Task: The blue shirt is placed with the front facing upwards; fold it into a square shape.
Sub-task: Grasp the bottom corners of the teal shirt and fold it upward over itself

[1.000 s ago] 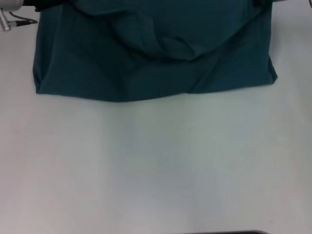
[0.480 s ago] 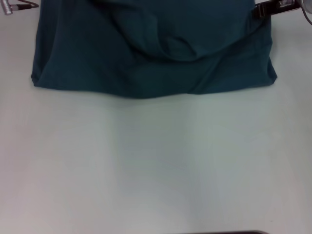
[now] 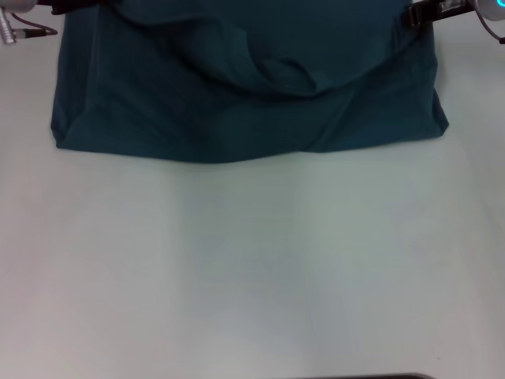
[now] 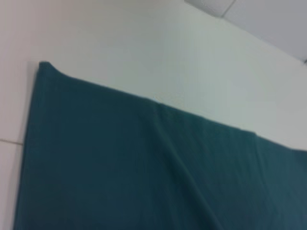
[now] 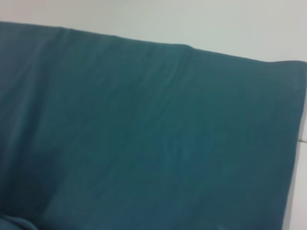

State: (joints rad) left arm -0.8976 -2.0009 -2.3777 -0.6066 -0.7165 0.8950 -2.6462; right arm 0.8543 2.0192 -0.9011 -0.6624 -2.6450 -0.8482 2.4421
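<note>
One item: the blue shirt (image 3: 245, 95), folded, plain side up, far on the white table (image 3: 252, 268). Left gripper (image 3: 75, 6) and right gripper (image 3: 420, 14) at its far corners; both grip the cloth. We advise an even pull, smoothing the centre sag.

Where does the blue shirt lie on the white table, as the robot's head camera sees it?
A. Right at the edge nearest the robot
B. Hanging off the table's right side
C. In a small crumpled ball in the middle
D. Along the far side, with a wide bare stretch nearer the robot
D: the blue shirt spreads across the far part of the table, leaving the near surface bare.
</note>
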